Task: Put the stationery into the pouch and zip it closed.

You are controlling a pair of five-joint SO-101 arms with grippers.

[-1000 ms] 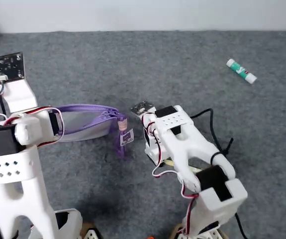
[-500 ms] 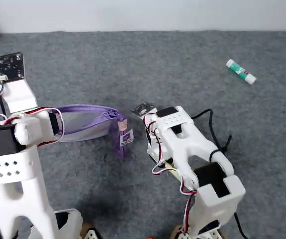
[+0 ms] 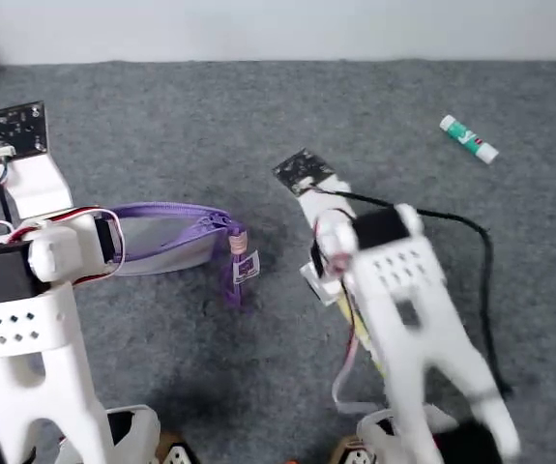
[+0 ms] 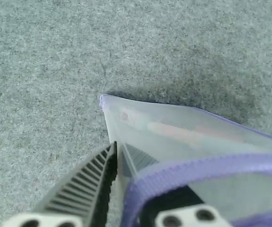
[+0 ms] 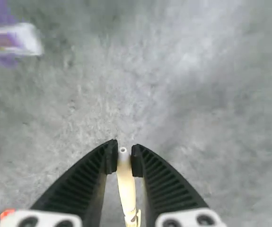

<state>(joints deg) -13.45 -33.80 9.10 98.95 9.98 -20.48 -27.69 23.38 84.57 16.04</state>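
A translucent pouch with a purple zip lies left of centre, and its purple tag hangs at the right end. My left gripper is shut on the pouch at its left corner. A pinkish item shows faintly inside the pouch. My right gripper is shut on a cream pen, right of the tag and above the grey mat. A white and green glue stick lies at the far right.
Grey felt mat covers the table up to a pale wall at the back. A black cable loops from the right arm. Both arm bases stand at the near edge.
The right arm has moved up with the pen in its gripper, and its wrist has moved farther from the near edge. The left arm and the pouch have stayed put.
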